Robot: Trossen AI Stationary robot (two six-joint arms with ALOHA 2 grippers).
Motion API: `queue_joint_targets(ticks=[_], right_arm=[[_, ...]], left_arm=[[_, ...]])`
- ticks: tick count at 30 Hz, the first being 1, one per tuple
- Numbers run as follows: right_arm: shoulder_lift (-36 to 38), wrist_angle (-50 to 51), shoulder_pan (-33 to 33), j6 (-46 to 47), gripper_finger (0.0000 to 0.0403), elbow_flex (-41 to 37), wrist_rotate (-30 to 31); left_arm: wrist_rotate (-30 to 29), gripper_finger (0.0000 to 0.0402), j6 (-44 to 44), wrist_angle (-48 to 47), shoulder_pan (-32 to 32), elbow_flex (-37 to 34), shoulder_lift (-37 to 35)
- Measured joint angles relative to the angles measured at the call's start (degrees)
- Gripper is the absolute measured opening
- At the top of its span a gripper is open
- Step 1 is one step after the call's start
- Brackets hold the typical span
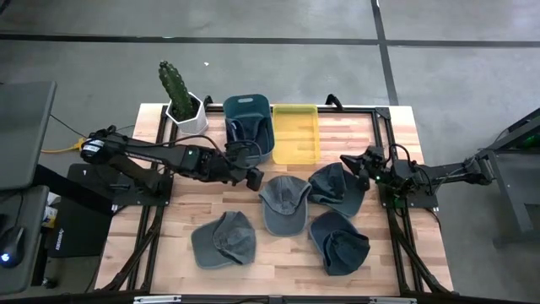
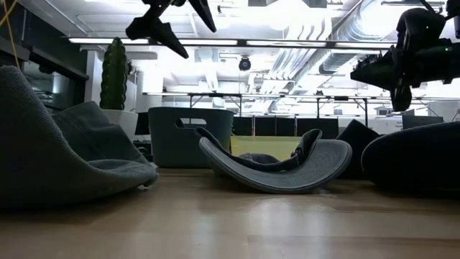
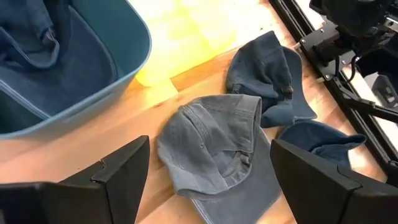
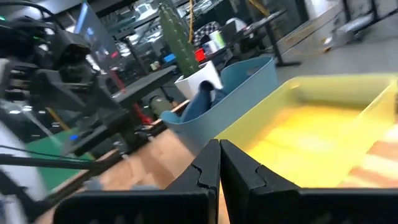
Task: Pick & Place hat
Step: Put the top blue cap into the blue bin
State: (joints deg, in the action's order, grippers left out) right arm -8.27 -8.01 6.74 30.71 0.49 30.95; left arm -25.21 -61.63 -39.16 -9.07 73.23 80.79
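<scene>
Four grey-blue caps lie on the wooden table: a middle one [image 1: 285, 203] [image 3: 214, 146], one right of it [image 1: 337, 187] [image 3: 267, 74], and two near the front edge [image 1: 224, 239] [image 1: 339, 242]. Another cap [image 1: 240, 131] [image 3: 31, 31] sits inside the blue bin [image 1: 250, 110]. My left gripper [image 1: 251, 177] [image 3: 210, 146] is open and hovers above the table beside the blue bin, over the middle cap's far left side. My right gripper [image 1: 348, 160] [image 4: 219, 163] is shut and held in the air above the right cap's far edge, pointing toward the bins.
A yellow bin [image 1: 296, 133] [image 4: 323, 130] stands right of the blue bin at the far edge. A potted cactus [image 1: 179, 93] occupies the far left corner. Black frame rails [image 1: 390, 143] run along the table's right side. Bare wood shows at the front left [image 1: 169, 219].
</scene>
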Motion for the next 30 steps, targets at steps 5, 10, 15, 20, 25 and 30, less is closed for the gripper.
queue_joint_targets(ticks=[5,10,15,20,25,30], right_arm=[[0.0,-0.17,0.0,0.67,0.0007,0.12,-3.71],[-0.12,4.53,0.02,-7.05,0.0023,4.28,-7.77],[-2.69,22.05,0.0,-6.21,0.006,13.69,-5.82],[-7.8,37.19,0.0,-5.23,0.0104,24.28,-4.01],[-14.46,48.97,0.0,-5.24,0.0143,34.44,-1.96],[-22.12,59.17,0.0,-5.02,0.0175,43.66,-2.04]], left_arm=[[-0.68,0.0307,4.24,0.35,0.01,0.17,-1.5],[-1.13,0.0307,6.4,-1.28,-0.05,0.11,-2.36],[-2.35,0.0307,6.42,-4.61,0.01,-0.09,-2.99],[-1.79,0.0307,6.25,-3.86,0.04,-3.47,-4.98],[-0.73,0.0307,5.47,-0.86,-0.06,-8.31,-7.41],[-0.54,0.0307,5.8,4.1,-0.04,-13.7,-11.7]])
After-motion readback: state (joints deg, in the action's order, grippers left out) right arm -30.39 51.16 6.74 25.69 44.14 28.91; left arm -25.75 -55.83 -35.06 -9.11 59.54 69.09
